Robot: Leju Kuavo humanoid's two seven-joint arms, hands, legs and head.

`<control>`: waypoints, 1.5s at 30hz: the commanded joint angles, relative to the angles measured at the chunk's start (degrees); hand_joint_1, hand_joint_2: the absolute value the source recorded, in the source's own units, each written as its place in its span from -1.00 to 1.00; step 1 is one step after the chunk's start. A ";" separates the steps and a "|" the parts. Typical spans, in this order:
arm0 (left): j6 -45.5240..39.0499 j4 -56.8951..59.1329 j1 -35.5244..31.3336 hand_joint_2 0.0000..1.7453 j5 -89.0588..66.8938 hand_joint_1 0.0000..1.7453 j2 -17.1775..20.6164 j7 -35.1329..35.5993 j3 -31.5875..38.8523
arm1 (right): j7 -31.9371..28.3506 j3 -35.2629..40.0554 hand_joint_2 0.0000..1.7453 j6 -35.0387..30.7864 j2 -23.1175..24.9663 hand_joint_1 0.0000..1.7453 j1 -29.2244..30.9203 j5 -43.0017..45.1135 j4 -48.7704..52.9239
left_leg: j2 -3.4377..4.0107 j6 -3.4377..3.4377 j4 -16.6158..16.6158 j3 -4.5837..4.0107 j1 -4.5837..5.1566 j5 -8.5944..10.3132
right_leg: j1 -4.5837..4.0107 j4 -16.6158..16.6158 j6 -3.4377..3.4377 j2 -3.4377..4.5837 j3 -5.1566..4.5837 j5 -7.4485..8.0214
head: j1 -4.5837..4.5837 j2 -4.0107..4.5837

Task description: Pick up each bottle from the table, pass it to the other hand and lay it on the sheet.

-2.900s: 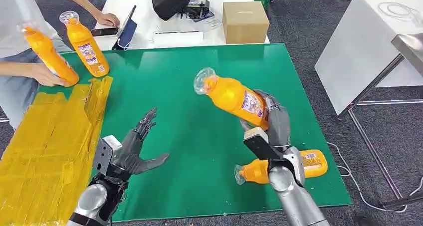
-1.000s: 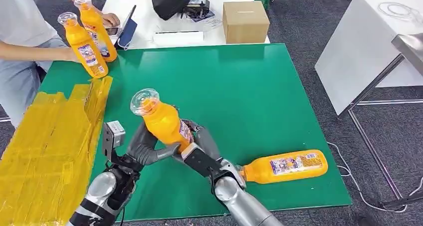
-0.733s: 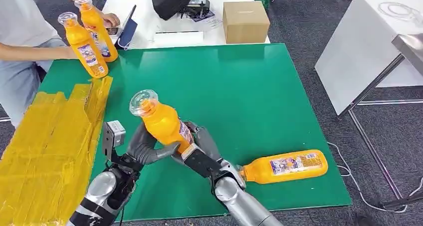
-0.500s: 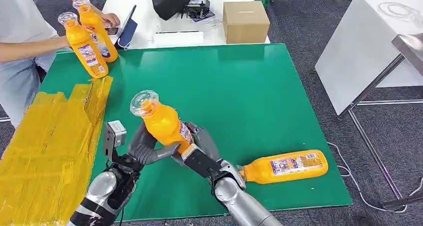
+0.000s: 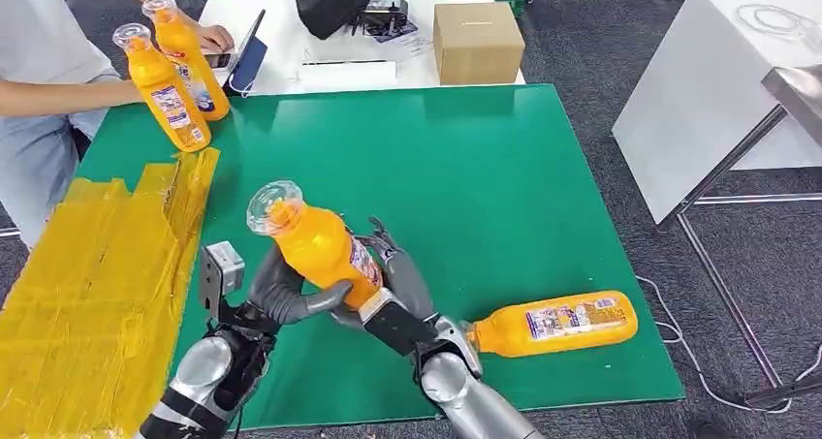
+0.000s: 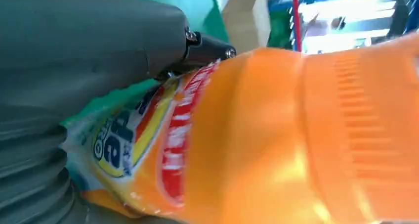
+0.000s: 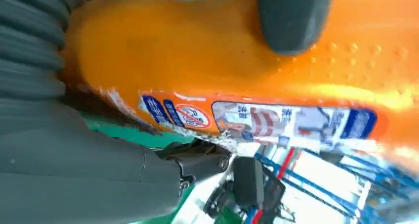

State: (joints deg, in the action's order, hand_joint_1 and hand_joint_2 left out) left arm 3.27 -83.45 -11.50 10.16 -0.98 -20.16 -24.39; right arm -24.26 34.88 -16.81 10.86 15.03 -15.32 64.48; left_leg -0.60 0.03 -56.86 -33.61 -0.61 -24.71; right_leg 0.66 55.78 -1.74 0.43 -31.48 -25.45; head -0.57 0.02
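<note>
Both hands grip bottle (image 5: 315,245) | base hidden behind fingers (image 5: 291,298)

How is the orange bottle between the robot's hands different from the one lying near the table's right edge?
The held bottle is off the table, tilted with its cap up; the lying bottle rests on its side on the green table. The left hand and the right hand both touch the held bottle; nothing touches the lying bottle. Both are orange with a printed label.
</note>
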 commanded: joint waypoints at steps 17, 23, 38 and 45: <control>-37.23 0.01 6.57 1.00 -77.29 1.00 7.83 10.59 14.21 | -2.25 -12.00 1.00 -6.96 -9.19 -1.00 -15.25 -4.04 36.65 | 0.04 0.00 0.05 0.05 0.00 -0.02 | -0.01 -0.05 0.04 -0.01 0.02 -0.03 | 0.00 0.00; -32.54 3.21 7.56 1.00 -91.49 1.00 11.40 17.80 12.85 | -1.13 -14.07 1.00 -6.53 -10.02 -1.00 -16.35 -5.53 39.27 | 0.08 0.01 0.08 0.23 -0.01 -0.07 | -0.03 -0.09 0.07 -0.02 0.19 -0.07 | 0.00 0.00; -22.27 9.21 6.52 1.00 -94.18 1.00 15.01 23.90 12.47 | -0.38 -16.66 1.00 -5.32 -9.67 -1.00 -17.41 -7.22 40.10 | 0.03 0.01 0.10 0.42 -0.06 -0.12 | -0.09 -0.15 0.12 -0.12 0.43 -0.13 | -0.02 0.00; -16.83 13.45 5.02 1.00 -91.91 1.00 15.81 24.79 12.23 | 0.41 -16.82 1.00 -4.61 -9.39 -1.00 -16.92 -8.11 38.70 | 0.06 0.01 0.08 0.21 -0.03 -0.05 | -0.05 -0.10 0.07 -0.05 0.19 -0.06 | 0.00 0.00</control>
State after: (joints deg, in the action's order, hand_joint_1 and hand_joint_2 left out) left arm -16.70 -78.82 -2.69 -83.32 13.55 4.44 -11.69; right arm -24.59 19.78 -22.21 1.53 -2.73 -23.21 104.74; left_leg -0.54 0.03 -56.84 -33.62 -0.62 -24.72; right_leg 0.65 55.77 -1.72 0.46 -31.54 -25.46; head -0.57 0.02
